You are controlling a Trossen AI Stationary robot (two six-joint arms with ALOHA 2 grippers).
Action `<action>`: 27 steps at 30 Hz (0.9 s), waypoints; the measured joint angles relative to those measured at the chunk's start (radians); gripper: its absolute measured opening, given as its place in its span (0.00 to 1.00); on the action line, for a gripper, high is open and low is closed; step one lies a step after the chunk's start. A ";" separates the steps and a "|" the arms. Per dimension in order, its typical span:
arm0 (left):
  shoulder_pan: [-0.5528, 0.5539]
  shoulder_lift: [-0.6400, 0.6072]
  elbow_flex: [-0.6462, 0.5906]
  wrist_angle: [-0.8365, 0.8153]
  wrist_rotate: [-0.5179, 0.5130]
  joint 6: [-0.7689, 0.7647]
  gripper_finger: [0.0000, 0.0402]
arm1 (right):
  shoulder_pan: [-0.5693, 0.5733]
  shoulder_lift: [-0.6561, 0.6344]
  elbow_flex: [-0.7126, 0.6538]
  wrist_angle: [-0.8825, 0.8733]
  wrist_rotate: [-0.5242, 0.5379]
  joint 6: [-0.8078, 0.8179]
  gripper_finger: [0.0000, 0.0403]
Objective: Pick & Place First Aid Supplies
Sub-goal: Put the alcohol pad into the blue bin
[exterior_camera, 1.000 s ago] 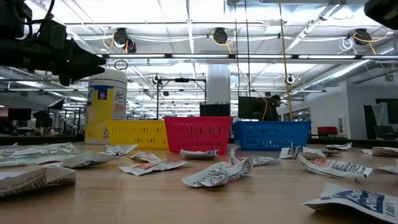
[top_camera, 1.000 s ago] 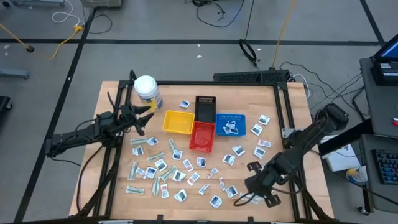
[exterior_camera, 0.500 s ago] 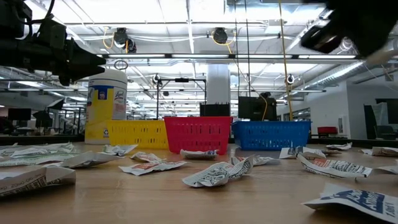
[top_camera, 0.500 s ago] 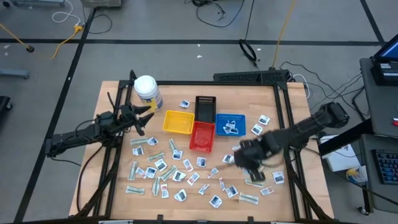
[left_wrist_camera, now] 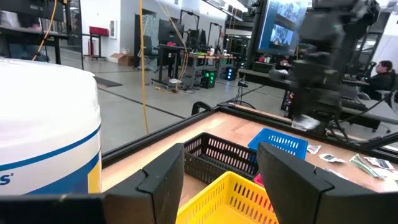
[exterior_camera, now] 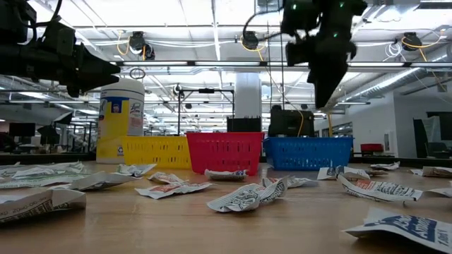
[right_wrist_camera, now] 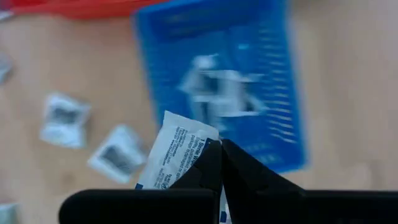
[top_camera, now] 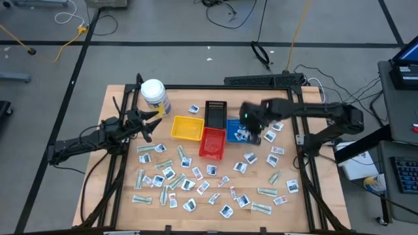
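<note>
Only the right wrist view shows the right claw pinching a white packet.

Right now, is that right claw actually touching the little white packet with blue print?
Touching. The right wrist view shows the right gripper shut on the white packet, which sticks out from between its fingers.

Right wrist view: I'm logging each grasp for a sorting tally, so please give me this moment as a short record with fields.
right end effector: shut on white square packet with blue print, hovering above blue plastic tray
blue tray contents: a few white packets
left end effector: open, empty, near white jar with yellow label
loose packets: many scattered on wooden table
</note>
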 joint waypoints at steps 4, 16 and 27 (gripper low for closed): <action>0.000 0.000 0.000 0.000 0.000 0.000 0.52 | -0.103 0.000 0.000 0.003 -0.001 -0.001 0.00; 0.000 0.000 0.000 0.000 0.000 0.000 0.52 | -0.102 0.090 -0.035 0.163 -0.005 0.007 0.00; 0.000 0.000 0.000 0.000 0.000 0.000 0.52 | -0.053 0.219 -0.090 0.277 -0.002 0.002 0.00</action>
